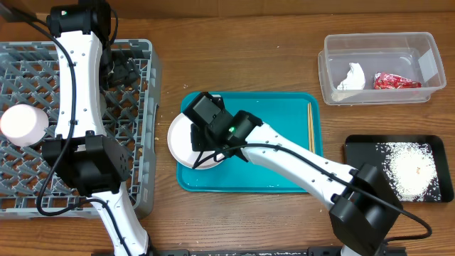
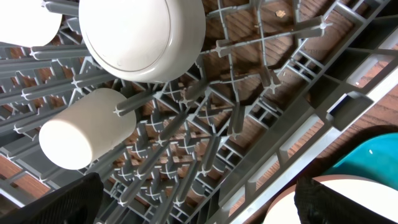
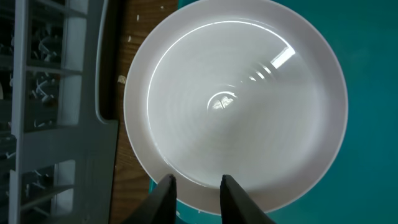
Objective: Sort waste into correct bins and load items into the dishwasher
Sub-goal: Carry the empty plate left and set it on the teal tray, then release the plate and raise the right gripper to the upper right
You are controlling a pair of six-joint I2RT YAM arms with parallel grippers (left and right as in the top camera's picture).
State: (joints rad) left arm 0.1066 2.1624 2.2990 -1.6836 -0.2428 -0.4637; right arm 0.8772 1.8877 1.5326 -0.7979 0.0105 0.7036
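Overhead, my right gripper [image 1: 201,151] hangs over the plate [image 1: 181,139], which overhangs the tray [image 1: 284,107] toward the rack [image 1: 146,92], handy for loading. The left wrist view shows a cup [image 2: 87,127] and bowl [image 2: 143,34] racked below my left gripper [image 2: 199,210], its jaws wide and empty. The right wrist view shows those jaws parted above the plate's near rim, gripping nothing.

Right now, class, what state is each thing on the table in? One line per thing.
Plate: empty, on the teal tray, overhanging its left edge.
Chopsticks: lying on the teal tray.
Clear tub: holds napkin and red wrapper.
Black tray: holds rice.
Rack: holds cup and bowl.
Right gripper: open, at the plate's rim.
Left gripper: open, empty, over the rack.
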